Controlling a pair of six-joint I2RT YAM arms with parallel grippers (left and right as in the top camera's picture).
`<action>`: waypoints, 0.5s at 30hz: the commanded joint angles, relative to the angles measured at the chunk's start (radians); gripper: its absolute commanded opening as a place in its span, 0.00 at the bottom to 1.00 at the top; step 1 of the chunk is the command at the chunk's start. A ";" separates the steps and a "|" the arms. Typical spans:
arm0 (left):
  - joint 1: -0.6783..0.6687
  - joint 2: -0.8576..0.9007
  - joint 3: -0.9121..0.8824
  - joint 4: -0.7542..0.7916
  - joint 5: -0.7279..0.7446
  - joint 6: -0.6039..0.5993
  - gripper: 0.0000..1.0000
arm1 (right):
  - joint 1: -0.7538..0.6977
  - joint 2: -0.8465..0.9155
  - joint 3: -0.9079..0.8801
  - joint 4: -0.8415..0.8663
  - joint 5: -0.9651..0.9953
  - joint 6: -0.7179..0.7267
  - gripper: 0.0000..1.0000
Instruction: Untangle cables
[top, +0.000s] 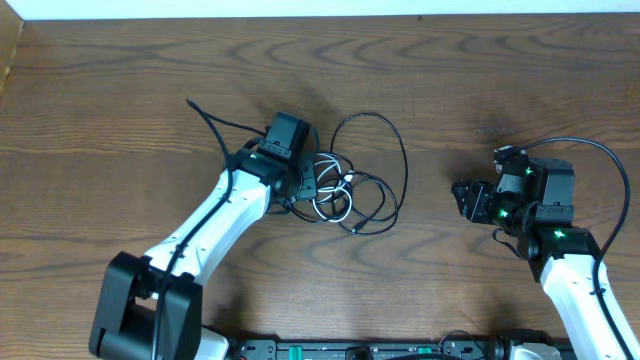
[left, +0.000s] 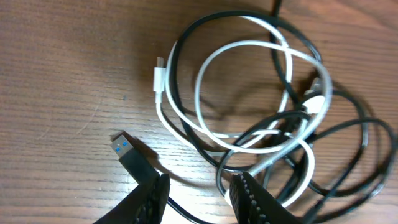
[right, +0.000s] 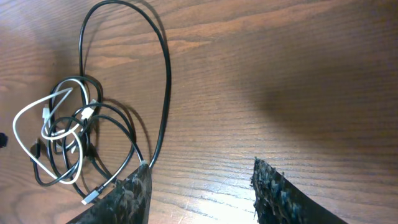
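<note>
The cables (top: 345, 195) lie tangled at the table's middle. In the left wrist view a white cord (left: 205, 81) with a small plug (left: 158, 71) coils through black cords (left: 180, 56). A black USB plug (left: 122, 147) with a blue insert lies beside the left fingertip. My left gripper (left: 202, 190) is open over the tangle's edge (top: 305, 188), and a thin black cord runs on the table between its jaws. One large black loop (top: 400, 150) reaches to the right. My right gripper (top: 462, 197) is open and apart from the cables, with only bare wood between its jaws (right: 202, 177). The tangle (right: 62, 137) is far left in that view.
The wooden table (top: 480, 80) ends at a pale strip (top: 300, 8) along the far side. A thicker black arm cable (top: 208, 118) arcs behind my left wrist, and another (top: 600, 150) loops over my right arm.
</note>
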 joint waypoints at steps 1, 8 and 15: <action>-0.010 0.043 -0.020 -0.003 -0.021 0.016 0.38 | 0.000 0.003 0.013 -0.001 0.003 -0.013 0.49; -0.038 0.118 -0.026 0.044 0.063 0.017 0.38 | 0.000 0.003 0.013 0.000 0.003 -0.013 0.48; -0.074 0.165 -0.026 0.083 0.063 0.017 0.38 | 0.000 0.003 0.013 0.000 0.003 -0.013 0.48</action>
